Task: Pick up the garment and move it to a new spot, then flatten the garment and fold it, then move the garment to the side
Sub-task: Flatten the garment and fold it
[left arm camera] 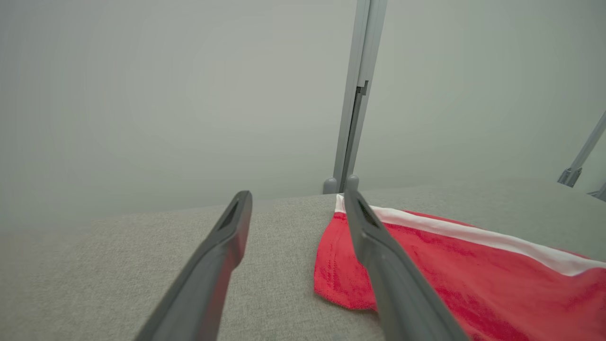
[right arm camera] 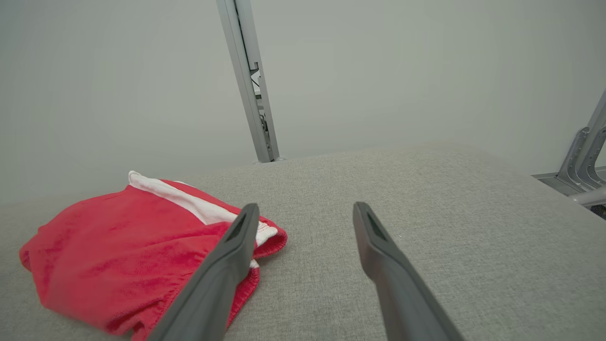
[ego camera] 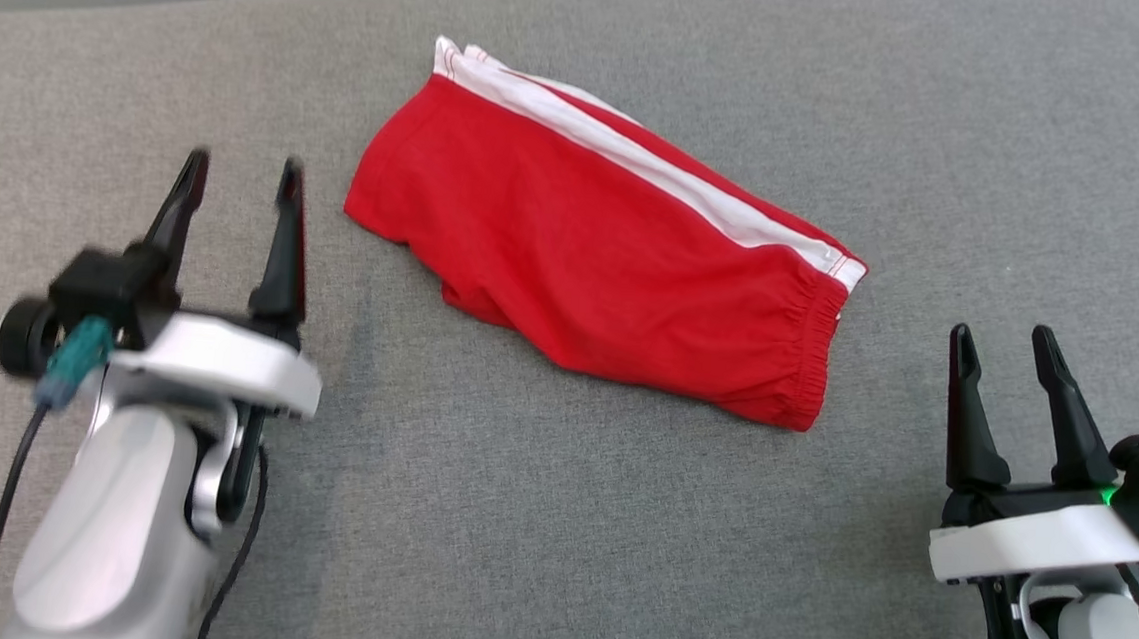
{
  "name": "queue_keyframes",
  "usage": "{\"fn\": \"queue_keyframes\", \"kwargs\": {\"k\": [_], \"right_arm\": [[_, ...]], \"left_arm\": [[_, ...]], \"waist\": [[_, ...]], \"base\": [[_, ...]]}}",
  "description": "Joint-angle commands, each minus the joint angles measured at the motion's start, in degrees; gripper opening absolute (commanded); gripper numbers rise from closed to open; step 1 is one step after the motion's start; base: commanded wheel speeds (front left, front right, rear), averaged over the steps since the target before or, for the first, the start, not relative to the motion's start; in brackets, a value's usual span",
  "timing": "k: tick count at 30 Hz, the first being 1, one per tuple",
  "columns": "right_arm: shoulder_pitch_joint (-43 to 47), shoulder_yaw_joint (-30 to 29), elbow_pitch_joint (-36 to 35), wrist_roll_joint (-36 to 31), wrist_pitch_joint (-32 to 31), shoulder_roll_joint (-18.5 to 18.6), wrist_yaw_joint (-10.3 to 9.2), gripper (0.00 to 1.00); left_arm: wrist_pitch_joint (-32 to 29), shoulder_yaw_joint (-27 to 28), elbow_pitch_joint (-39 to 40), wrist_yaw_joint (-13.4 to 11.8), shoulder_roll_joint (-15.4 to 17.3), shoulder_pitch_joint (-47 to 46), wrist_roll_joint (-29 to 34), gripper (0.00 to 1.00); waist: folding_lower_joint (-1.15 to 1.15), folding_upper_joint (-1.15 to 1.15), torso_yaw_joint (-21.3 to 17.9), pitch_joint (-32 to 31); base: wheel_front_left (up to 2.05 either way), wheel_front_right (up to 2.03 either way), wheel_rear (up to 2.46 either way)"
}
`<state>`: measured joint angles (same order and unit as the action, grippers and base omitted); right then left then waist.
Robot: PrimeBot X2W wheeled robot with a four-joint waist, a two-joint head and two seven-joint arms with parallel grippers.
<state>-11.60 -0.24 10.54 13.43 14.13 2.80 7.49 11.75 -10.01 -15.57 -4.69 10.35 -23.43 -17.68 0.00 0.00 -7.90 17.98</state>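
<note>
The red shorts (ego camera: 594,251), folded, with a white side stripe (ego camera: 641,159) and the gathered waistband (ego camera: 813,347) turned toward the right pincer, are laid on the grey fabric surface (ego camera: 536,518), between the two pincers and ahead of both. A grey metal post (left arm camera: 362,71) is seen beyond the far edge of the surface, past the left pincer's fingertips. A metal frame (right arm camera: 584,151) is set off to the right pincer's outer side.

The left pincer (ego camera: 243,164) is spread wide and nothing is gripped; its inner finger is near the leg hem, apart from it. The right pincer (ego camera: 1001,333) is likewise held wide and empty, near the waistband without touching it.

In the left wrist view part of the hem is covered by one finger (left arm camera: 393,265). The left pincer is blurred in the head view. Whether either pincer rests on the fabric cannot be told.
</note>
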Motion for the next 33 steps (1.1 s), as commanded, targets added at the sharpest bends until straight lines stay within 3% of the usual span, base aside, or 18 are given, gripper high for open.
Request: {"fn": "queue_keyframes", "kwargs": {"k": [1,7,12,19,25,26,27,33], "right_arm": [[-1.03,-0.07,-0.51,-0.17,-0.07,0.26,0.01,1.00],[-2.48,0.86,-1.04,-0.15,-0.33,0.26,0.01,1.00],[-3.74,1.93,-0.29,0.51,0.00,0.27,0.01,1.00],[-4.42,2.66,0.85,1.88,0.63,0.26,0.01,1.00],[-4.75,3.00,1.98,2.43,0.81,0.26,0.01,1.00],[-4.86,3.07,2.07,2.60,0.86,0.26,0.01,1.00],[-4.97,3.12,2.18,2.69,0.91,0.27,0.01,1.00],[-5.10,3.44,2.58,2.66,1.06,0.26,0.01,1.00]], "left_arm": [[-0.76,-0.75,-0.98,1.04,0.16,-3.44,0.34,1.00],[-5.32,-3.39,-8.05,5.48,-0.17,-11.90,-0.90,1.00],[-11.57,-4.44,-18.75,9.37,-0.30,-17.27,-3.95,1.00],[-17.33,-5.58,-30.02,11.19,0.67,-21.36,-6.32,1.00],[-20.70,-9.17,-34.99,11.99,0.20,-22.97,-6.61,1.00],[-20.72,-9.96,-35.17,12.09,0.13,-23.15,-6.34,0.61],[-20.46,-10.49,-35.42,12.15,0.24,-23.48,-6.10,0.00],[-20.11,-11.13,-37.41,12.07,0.20,-24.34,-6.45,0.00]], "waist": [[0.00,0.00,-0.12,1.52],[0.00,0.00,-1.15,3.98],[0.00,0.00,-2.86,5.18],[0.00,0.00,-4.00,5.91],[0.00,0.00,-4.07,6.03],[0.00,0.00,-4.08,6.02],[0.00,0.00,-4.11,6.01],[0.00,0.00,-4.16,5.62]], "base": [[0.00,0.00,0.00],[0.00,0.00,0.00],[0.00,0.00,0.00],[0.00,0.00,0.00],[0.00,0.00,0.00],[0.00,0.00,0.00],[0.00,0.00,0.00],[0.00,0.00,0.00]]}}
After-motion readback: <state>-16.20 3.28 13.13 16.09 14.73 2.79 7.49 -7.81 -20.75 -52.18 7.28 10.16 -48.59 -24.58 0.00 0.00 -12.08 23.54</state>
